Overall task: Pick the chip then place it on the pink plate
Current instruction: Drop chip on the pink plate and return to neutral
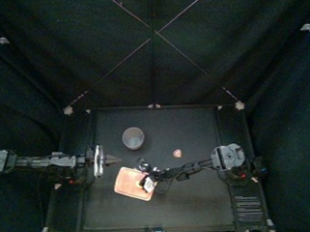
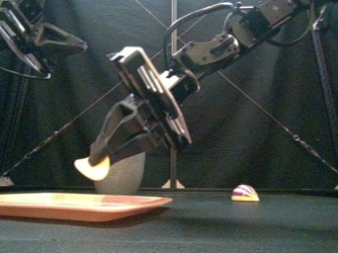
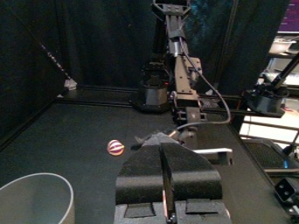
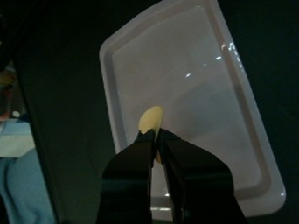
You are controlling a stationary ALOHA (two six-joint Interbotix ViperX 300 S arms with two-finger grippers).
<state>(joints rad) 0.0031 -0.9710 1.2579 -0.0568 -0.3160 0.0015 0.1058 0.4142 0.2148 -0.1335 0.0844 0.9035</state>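
Top view gives us the left arm [image 1: 44, 161] at the left edge of the table [image 1: 201, 208], reaching a short way inward. The front view shows it held high, clear of everything on the surface. In the left wrist view we see the left gripper [image 3: 165, 156] with its jaws pressed together and nothing between them. A little further right, toward the back of the table, a grey cup [image 1: 133, 138] stands upright. In front of it, nearer the table's front edge, the pink tray [image 1: 126, 185] lies flat, and we see nothing lying on it. Above the tray hangs the chip [image 2: 90, 168] — a small pale yellow piece, pinched at one end by the right gripper [image 4: 153, 140], whose jaws close tightly on it. From the front we find the chip clear of the tray, with a gap between them. The right wrist view places it over the inside of the tray, closer to one long rim than to the other. From the front, the cup stands just behind the chip. Moving right again, a small toy [image 2: 246, 193] with pink and yellow stripes sits on the table, well apart from the tray and touching nothing. Last comes the right arm [image 1: 230, 158] — it enters from the right edge, reaches past the toy toward the middle, and slopes down so that its gripper points at the tray.
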